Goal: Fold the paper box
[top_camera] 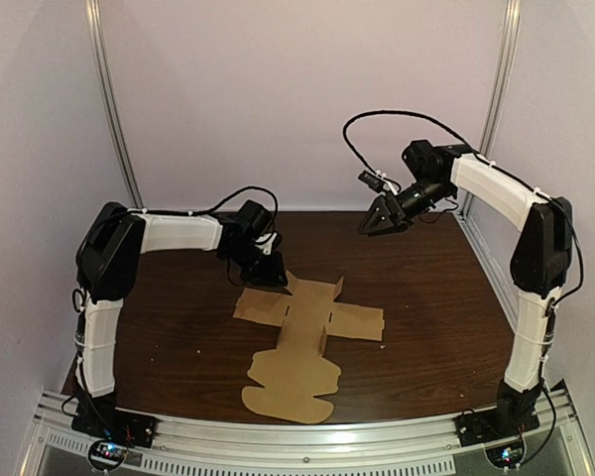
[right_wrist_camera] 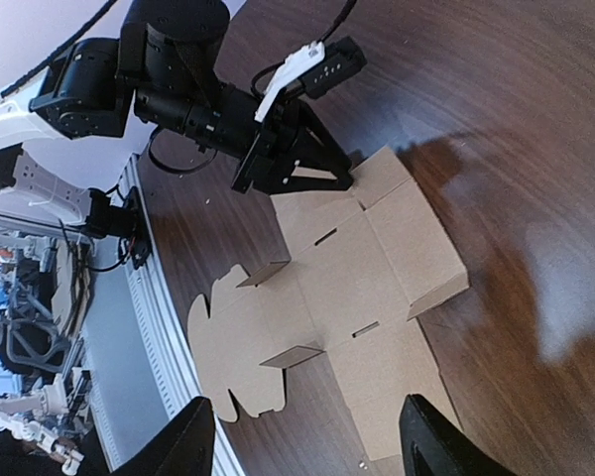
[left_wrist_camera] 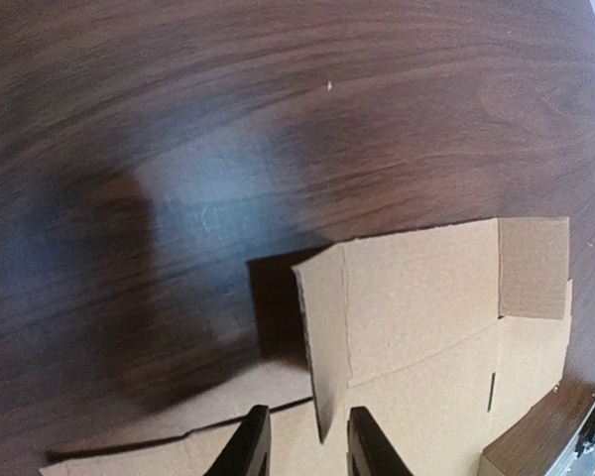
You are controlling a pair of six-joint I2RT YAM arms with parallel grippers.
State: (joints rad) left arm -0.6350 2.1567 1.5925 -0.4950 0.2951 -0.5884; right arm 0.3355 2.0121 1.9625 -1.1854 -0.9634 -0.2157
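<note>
A flat brown cardboard box blank [top_camera: 302,337] lies on the dark wooden table [top_camera: 426,307], with small flaps partly raised. My left gripper [top_camera: 275,278] is low at the blank's far left corner. In the left wrist view it [left_wrist_camera: 307,451] is open, and a raised flap [left_wrist_camera: 322,327] stands on edge, its lower tip between the fingertips [left_wrist_camera: 246,448] without touching them. My right gripper [top_camera: 377,223] hangs above the table behind the blank. It [right_wrist_camera: 307,446] is wide open and holds nothing. From above it sees the blank [right_wrist_camera: 362,268] and the left arm [right_wrist_camera: 278,149].
A metal rail [top_camera: 307,441] runs along the near table edge by the arm bases. Frame posts [top_camera: 114,109] rise at the back left and back right [top_camera: 501,89]. A black cable [top_camera: 397,117] loops above the right arm.
</note>
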